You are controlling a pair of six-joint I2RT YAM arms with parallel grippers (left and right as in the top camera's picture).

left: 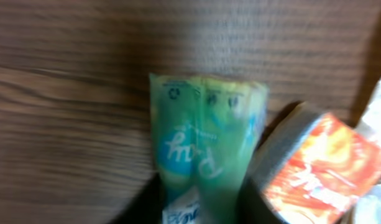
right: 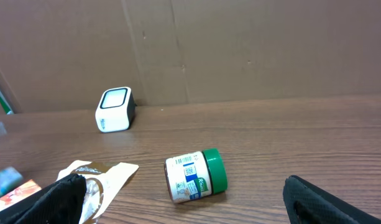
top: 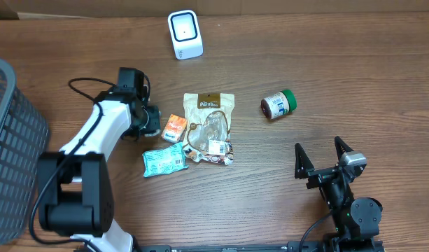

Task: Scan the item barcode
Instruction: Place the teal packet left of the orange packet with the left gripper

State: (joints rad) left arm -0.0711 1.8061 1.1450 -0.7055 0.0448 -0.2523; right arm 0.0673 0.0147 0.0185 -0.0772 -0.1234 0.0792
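Observation:
Several items lie on the wooden table: an orange packet (top: pixel 174 128), a green packet (top: pixel 164 159), a brown snack pouch (top: pixel 210 126) and a green-lidded jar (top: pixel 278 104) on its side. The white scanner (top: pixel 185 33) stands at the back. My left gripper (top: pixel 151 120) hovers low just left of the orange packet. The blurred left wrist view shows its dark fingers (left: pixel 268 165) slightly apart, the green packet (left: pixel 206 143) ahead in the gap and the orange packet (left: pixel 324 171) outside to the right. My right gripper (top: pixel 318 145) rests wide open and empty, well short of the jar (right: pixel 196 177).
A dark mesh basket (top: pixel 11 140) stands at the left edge. The scanner (right: pixel 114 110) sits in front of a cardboard wall. The pouch (right: pixel 97 177) shows at the right wrist view's lower left.

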